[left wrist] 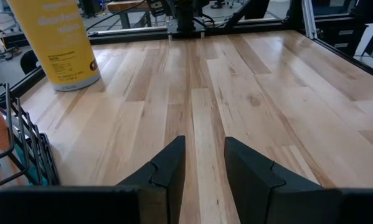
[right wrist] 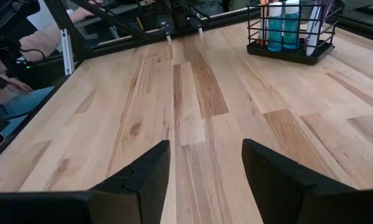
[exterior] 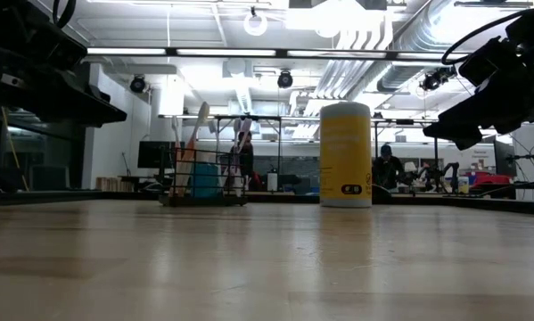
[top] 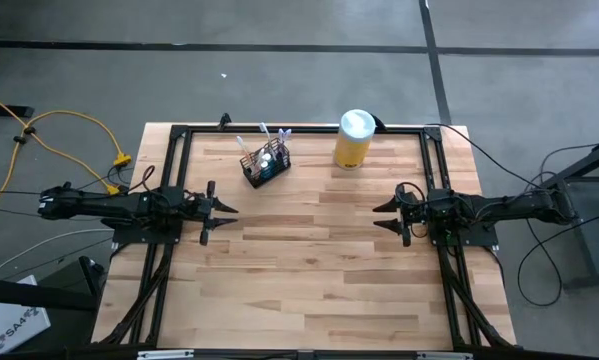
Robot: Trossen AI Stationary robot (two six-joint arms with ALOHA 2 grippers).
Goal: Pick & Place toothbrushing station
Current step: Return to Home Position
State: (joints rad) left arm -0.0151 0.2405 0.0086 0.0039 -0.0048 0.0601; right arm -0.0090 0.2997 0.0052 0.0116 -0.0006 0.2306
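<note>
The toothbrushing station point(top: 265, 164) is a small black wire holder with toothbrushes and a blue tube in it, standing on its base on the table's far left-middle; it also shows in the low view point(exterior: 204, 169) and the right wrist view point(right wrist: 291, 31). My left gripper point(top: 227, 218) waits open at the table's left side, and its fingers frame bare wood in its wrist view point(left wrist: 205, 165). My right gripper point(top: 383, 216) waits open at the right side, also over bare wood point(right wrist: 205, 168). Neither gripper is near the station.
A yellow canister with a white lid point(top: 353, 138) stands upright at the far edge, right of the station, also seen in the left wrist view point(left wrist: 58, 43). A black frame point(top: 299, 129) rims the table. Bare wood point(top: 309, 260) lies between the arms.
</note>
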